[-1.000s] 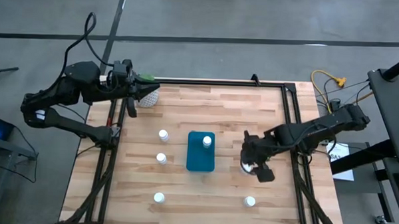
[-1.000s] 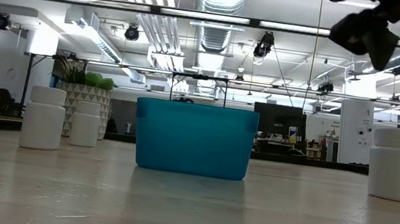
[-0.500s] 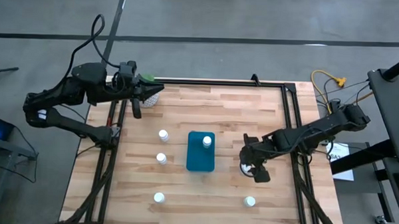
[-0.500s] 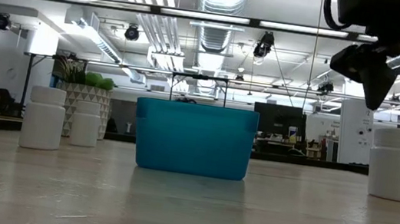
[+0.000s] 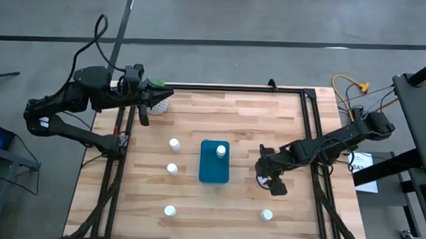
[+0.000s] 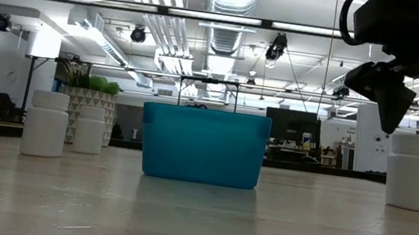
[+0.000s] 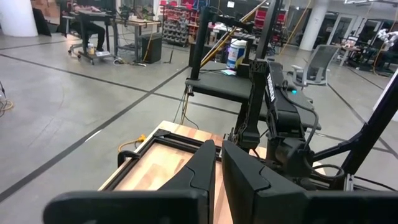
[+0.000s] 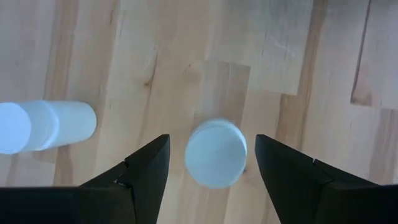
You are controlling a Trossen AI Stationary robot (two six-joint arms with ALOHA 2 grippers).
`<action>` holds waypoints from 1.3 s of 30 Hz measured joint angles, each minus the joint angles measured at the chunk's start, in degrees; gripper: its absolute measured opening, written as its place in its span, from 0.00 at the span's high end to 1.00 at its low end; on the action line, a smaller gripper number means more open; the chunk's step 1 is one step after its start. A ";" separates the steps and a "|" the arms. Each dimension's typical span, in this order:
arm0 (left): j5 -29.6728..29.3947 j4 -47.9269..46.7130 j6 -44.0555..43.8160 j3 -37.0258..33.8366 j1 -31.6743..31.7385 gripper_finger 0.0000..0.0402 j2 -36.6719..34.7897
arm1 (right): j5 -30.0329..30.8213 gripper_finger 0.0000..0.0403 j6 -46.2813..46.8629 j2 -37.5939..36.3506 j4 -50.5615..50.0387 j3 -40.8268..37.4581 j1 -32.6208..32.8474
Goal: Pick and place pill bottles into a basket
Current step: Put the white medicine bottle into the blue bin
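The right gripper (image 8: 211, 171) hangs directly over a pill bottle (image 8: 216, 153) standing on the table (image 5: 283, 136) to the right of the basket (image 5: 214, 162), its fingers spread wide on either side of the white cap without touching it. One bottle (image 5: 221, 151) already stands inside the basket. The left gripper (image 5: 155, 97) waits at the far left corner, fingers nearly pressed together, holding nothing.

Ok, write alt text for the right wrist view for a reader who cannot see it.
Looking straight down, the right gripper hangs open over a white pill bottle standing upright on the wooden table, one dark finger on each side of its cap. A second bottle stands on the table off to one side.
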 joint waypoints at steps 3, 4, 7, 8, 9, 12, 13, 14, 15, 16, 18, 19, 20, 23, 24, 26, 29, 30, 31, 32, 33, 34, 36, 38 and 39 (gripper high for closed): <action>0.00 -0.03 0.00 0.00 0.00 0.97 0.06 | 0.02 0.43 -0.56 0.00 0.87 -0.27 0.00; 0.00 -0.02 0.00 0.00 0.00 0.97 0.12 | 0.02 0.43 -0.70 0.00 1.11 -0.35 0.00; 0.00 -0.04 0.00 0.00 0.00 0.97 0.28 | 0.09 0.43 -0.98 0.00 1.54 -0.89 0.00; 0.00 -0.10 -0.02 0.00 0.00 0.97 0.28 | 0.25 0.43 -1.11 0.02 1.66 -1.17 0.00; 0.00 -0.17 0.00 0.00 -0.01 0.97 0.31 | 0.31 0.43 -1.14 0.02 1.80 -1.48 0.00; 0.00 -0.15 0.00 0.00 0.00 0.97 0.32 | 0.41 0.43 -1.32 0.04 2.35 -2.67 0.00; 0.00 -0.17 0.00 0.00 0.00 0.97 0.32 | 0.42 0.43 -1.36 0.07 2.82 -3.02 0.00; 0.00 -0.17 0.00 0.00 0.00 0.97 0.33 | 0.42 0.43 -1.36 0.07 3.25 -3.25 0.00; 0.00 -0.15 0.00 0.00 0.00 0.97 0.41 | 0.45 0.43 -1.38 0.07 3.46 -3.37 0.00; 0.00 -0.15 -0.02 0.00 -0.02 0.97 0.41 | 0.51 0.43 -1.38 0.07 3.53 -3.41 -0.02; 0.00 -0.15 -0.02 0.00 0.00 0.97 0.39 | 1.19 0.43 -1.36 0.07 4.00 -3.41 -0.02; 0.00 -0.15 -0.02 0.00 0.00 0.97 0.41 | 1.36 0.43 -1.39 0.07 4.40 -3.41 -0.02; 0.00 -0.12 -0.02 0.00 -0.01 0.97 0.45 | 1.40 0.43 -1.38 0.07 4.69 -3.41 -0.04; 0.00 -0.11 -0.04 0.00 -0.02 0.97 0.46 | 1.51 0.43 -1.36 0.08 4.79 -3.46 -0.04; 0.00 -0.11 -0.04 0.00 0.00 0.97 0.52 | 1.49 0.43 -1.36 0.37 4.80 -3.47 -0.04; 0.00 -0.11 -0.08 0.00 -0.02 0.97 0.47 | 1.46 0.43 -1.38 1.08 4.75 -3.57 -0.04; -0.01 -0.01 -0.16 0.00 0.00 0.97 0.50 | 0.56 0.43 -1.47 3.30 5.61 -3.58 -0.04; 0.00 0.00 -0.17 0.00 -0.02 0.97 0.45 | -0.26 0.43 -1.64 4.26 5.94 -3.58 -0.04; 0.00 -0.02 -0.17 0.00 -0.02 0.97 0.44 | -0.98 0.43 -1.83 5.13 6.41 -3.58 -0.03; 0.00 0.00 -0.18 0.00 -0.01 0.97 0.51 | -1.78 0.43 -1.81 6.06 6.93 -3.58 -0.04; 0.00 0.00 -0.28 0.00 -0.02 0.97 0.50 | -2.20 0.43 -1.67 6.85 7.40 -3.58 -0.02; 0.00 -0.02 -0.77 0.00 -0.02 0.97 0.46 | -2.53 0.43 -1.48 7.62 7.34 -3.58 -0.02; 0.00 -0.02 -1.48 0.00 -0.01 0.97 0.47 | -3.20 0.43 -0.97 8.96 7.22 -3.58 -0.02; 0.00 -0.04 -1.51 0.00 -0.01 0.97 0.38 | -3.20 0.44 -0.26 9.72 7.35 -3.58 -0.02; 0.00 -0.04 -1.51 0.00 -0.01 0.97 0.37 | -3.21 0.44 0.14 9.93 7.58 -3.58 -0.02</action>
